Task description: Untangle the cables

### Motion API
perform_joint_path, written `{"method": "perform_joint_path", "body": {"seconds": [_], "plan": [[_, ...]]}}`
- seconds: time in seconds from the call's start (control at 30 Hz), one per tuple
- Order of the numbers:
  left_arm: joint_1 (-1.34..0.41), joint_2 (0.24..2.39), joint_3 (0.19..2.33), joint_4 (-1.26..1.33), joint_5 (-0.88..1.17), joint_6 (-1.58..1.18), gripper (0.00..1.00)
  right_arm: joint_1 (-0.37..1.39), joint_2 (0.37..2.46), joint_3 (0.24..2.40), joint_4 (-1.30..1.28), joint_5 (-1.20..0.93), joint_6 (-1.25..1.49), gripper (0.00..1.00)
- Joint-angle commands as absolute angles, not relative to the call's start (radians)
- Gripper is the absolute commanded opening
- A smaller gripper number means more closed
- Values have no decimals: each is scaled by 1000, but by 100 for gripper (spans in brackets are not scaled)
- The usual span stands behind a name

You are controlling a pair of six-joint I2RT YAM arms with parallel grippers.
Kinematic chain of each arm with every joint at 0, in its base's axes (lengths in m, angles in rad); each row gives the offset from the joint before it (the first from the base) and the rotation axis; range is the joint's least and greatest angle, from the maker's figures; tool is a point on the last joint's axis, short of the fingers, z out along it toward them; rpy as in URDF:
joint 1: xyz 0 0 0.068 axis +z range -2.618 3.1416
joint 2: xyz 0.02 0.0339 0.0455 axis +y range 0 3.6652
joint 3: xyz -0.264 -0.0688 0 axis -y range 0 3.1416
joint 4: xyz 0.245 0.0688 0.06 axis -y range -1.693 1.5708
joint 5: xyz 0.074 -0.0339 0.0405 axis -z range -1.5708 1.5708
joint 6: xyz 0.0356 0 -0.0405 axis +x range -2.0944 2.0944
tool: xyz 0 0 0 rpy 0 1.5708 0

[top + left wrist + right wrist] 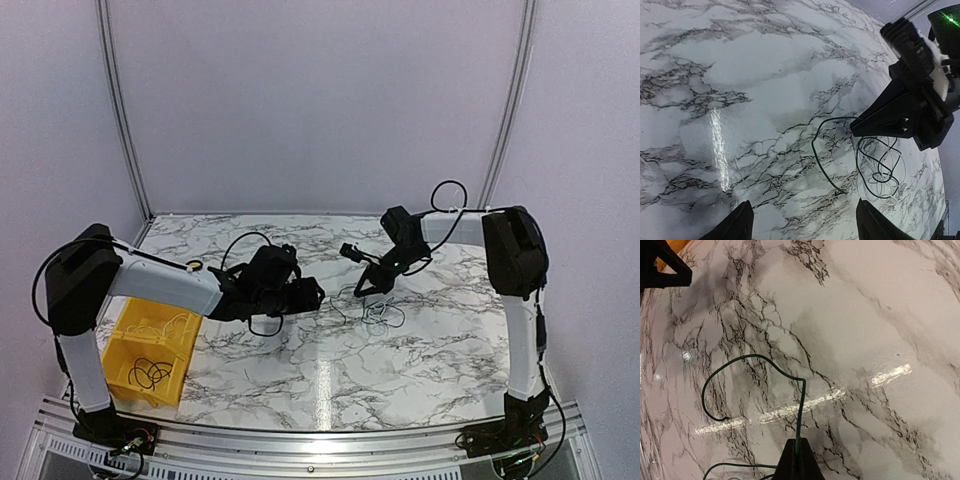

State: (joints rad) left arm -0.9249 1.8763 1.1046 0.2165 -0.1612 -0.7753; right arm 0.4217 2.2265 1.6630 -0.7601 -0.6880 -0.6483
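Observation:
The cables (380, 312) lie as a small tangle of thin dark loops, with a pale wire among them, on the marble table just in front of my right gripper. In the left wrist view the tangle (880, 170) is at the right, with one loose end curving left. My right gripper (368, 288) is shut on one dark green-black strand (801, 405), which arcs away from its fingertips (797, 452); it also shows in the left wrist view (860, 125), just above the tangle. My left gripper (315, 293) is open and empty (807, 225), a short way left of the tangle.
A yellow bin (190, 350) stands at the table's front left and holds a coil of dark wire (150, 373) and some pale wire. The table's metal front rail (320, 440) runs along the near edge. Curtain walls close in the back and sides.

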Motion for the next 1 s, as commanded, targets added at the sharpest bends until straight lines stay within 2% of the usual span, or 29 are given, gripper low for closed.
{"method": "perform_joint_path", "body": {"seconds": [0.0, 0.3, 0.5, 0.57, 0.7, 0.77, 0.87, 0.97], "plan": [[-908, 1988, 1162, 311, -51, -898, 71, 433, 2179, 1634, -754, -718, -656, 0], [-894, 2144, 1209, 436, 89, -1049, 55, 432, 2182, 1571, -712, -716, -652, 1], [-892, 2204, 1243, 474, 178, -1095, 39, 433, 2184, 1575, -703, -716, -649, 4], [-892, 2200, 1236, 477, 189, -1095, 30, 433, 2183, 1574, -700, -714, -645, 6], [-892, 2177, 1217, 478, 208, -1079, 11, 433, 2166, 1556, -705, -691, -640, 21], [-893, 2158, 1204, 478, 199, -1063, 2, 433, 2143, 1532, -721, -671, -644, 37], [-893, 2108, 1172, 478, 166, -1034, 0, 432, 2072, 1446, -720, -612, -653, 51], [-892, 2040, 1108, 477, 120, -1020, 0, 436, 2005, 1323, -685, -535, -667, 53]]}}
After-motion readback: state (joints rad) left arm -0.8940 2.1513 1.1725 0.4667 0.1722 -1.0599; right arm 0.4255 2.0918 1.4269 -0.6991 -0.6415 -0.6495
